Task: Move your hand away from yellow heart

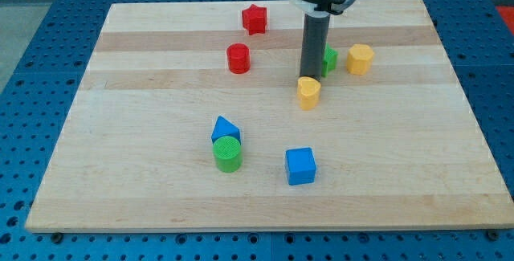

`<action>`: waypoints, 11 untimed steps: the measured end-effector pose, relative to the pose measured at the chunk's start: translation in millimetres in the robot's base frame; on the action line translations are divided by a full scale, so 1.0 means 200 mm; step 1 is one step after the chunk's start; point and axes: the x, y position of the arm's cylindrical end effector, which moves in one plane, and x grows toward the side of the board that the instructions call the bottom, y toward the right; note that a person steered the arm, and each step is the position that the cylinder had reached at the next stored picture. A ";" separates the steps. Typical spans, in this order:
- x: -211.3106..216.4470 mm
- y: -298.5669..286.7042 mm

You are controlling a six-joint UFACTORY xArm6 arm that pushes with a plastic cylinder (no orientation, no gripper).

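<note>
The yellow heart (308,92) lies right of the board's middle. My rod comes down from the view's top, and my tip (310,77) sits right at the heart's upper edge, touching or nearly touching it. A green block (329,59) is partly hidden behind the rod on its right. A yellow block (360,59), roughly hexagonal, stands further right.
A red star (254,19) is near the board's top. A red cylinder (238,58) lies left of the rod. A blue triangle (225,128) touches a green cylinder (227,155) at lower left. A blue cube (300,165) sits near the wooden board's (120,173) bottom.
</note>
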 end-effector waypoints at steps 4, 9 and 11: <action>0.06 0.25; 0.32 0.62; 0.12 0.62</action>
